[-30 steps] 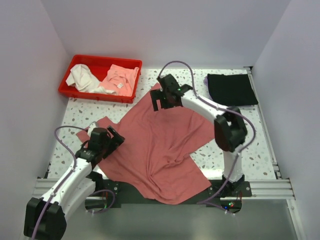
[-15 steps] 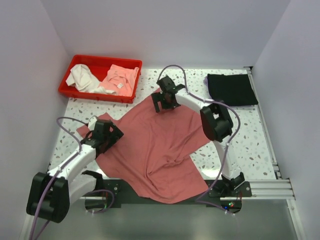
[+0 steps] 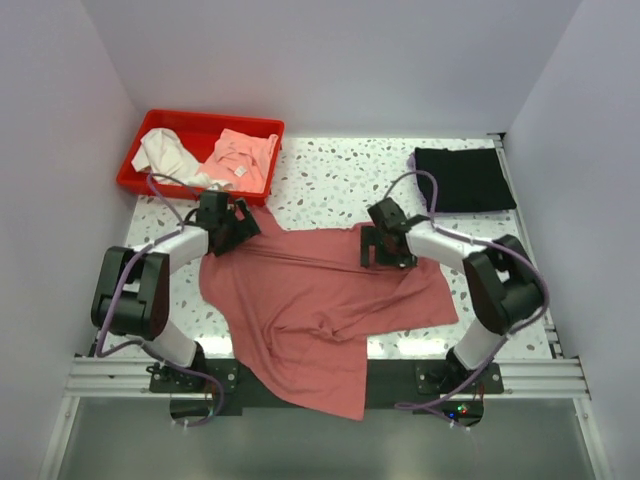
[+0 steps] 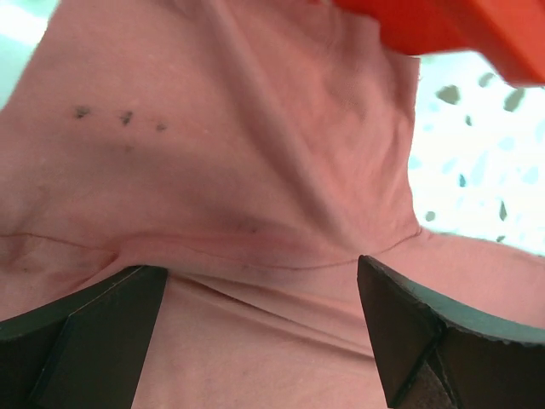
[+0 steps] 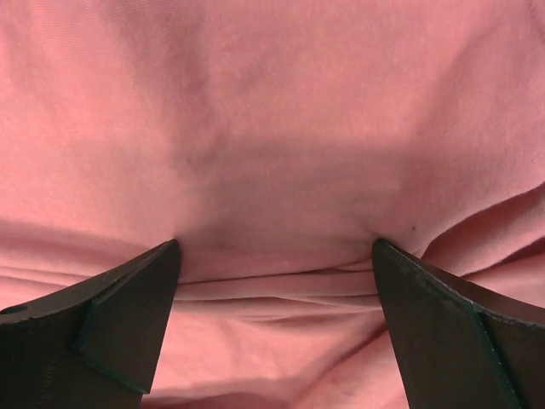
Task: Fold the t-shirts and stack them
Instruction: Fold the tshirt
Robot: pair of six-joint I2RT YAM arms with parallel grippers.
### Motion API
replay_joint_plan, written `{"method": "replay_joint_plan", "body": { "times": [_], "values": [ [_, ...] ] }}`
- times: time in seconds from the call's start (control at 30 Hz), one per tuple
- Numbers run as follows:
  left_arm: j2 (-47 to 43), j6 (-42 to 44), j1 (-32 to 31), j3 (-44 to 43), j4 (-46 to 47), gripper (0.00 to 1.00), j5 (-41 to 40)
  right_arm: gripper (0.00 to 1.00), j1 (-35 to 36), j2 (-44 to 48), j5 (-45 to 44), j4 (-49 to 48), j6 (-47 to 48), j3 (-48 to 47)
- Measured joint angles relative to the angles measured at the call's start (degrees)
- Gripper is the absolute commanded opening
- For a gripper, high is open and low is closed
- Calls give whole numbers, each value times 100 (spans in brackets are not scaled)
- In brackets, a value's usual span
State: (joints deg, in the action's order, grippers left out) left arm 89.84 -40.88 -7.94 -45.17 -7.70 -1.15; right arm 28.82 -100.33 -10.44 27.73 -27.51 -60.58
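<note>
The dusty rose-red t-shirt (image 3: 320, 300) lies rumpled across the table's middle, its near end hanging over the front edge. Its far edge runs in taut creases between my two grippers. My left gripper (image 3: 230, 228) stands open on the shirt's far left corner, by the red bin; rose cloth (image 4: 255, 170) fills the space between its fingers (image 4: 94, 324). My right gripper (image 3: 380, 250) is open on the shirt's far right part, its fingertips (image 5: 145, 281) pressed into a ridge of cloth (image 5: 272, 128). The black t-shirt (image 3: 463, 178) lies folded at the far right, away from both grippers.
A red bin (image 3: 160, 182) at the far left holds white cloth (image 3: 165, 155) and pink cloth (image 3: 240, 158); its corner (image 4: 451, 34) shows just beyond the left gripper. White walls close in three sides. Speckled tabletop (image 3: 330, 180) shows between bin and black shirt.
The left gripper swung away from me toward the bin; the right gripper came nearer and rightward. The rose-red shirt shifted with them, its far edge now stretched between the two.
</note>
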Motion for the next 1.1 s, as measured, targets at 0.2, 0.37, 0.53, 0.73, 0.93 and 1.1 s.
{"method": "replay_joint_plan", "body": {
  "times": [0.2, 0.37, 0.53, 0.73, 0.93, 1.1],
  "values": [
    [332, 420, -378, -350, 57, 100, 232, 99, -7, 1773, -221, 448, -686, 1624],
    [24, 562, -420, -203, -70, 100, 101, 99, -39, 2686, -219, 955, -732, 1886],
    [-1075, 553, -420, 345, -177, 100, -131, 99, -39, 2435, -269, 964, -520, 1104],
    [-1005, 553, -420, 363, -199, 100, -310, 99, -136, 1346, -240, 579, -223, 291],
    [-546, 551, -496, 352, -251, 100, -142, 99, -424, 566, -72, 439, -68, 208],
    [-280, 551, -739, 271, -63, 100, -2, 99, -846, 179, 87, 404, -37, 162]
  ]
}}
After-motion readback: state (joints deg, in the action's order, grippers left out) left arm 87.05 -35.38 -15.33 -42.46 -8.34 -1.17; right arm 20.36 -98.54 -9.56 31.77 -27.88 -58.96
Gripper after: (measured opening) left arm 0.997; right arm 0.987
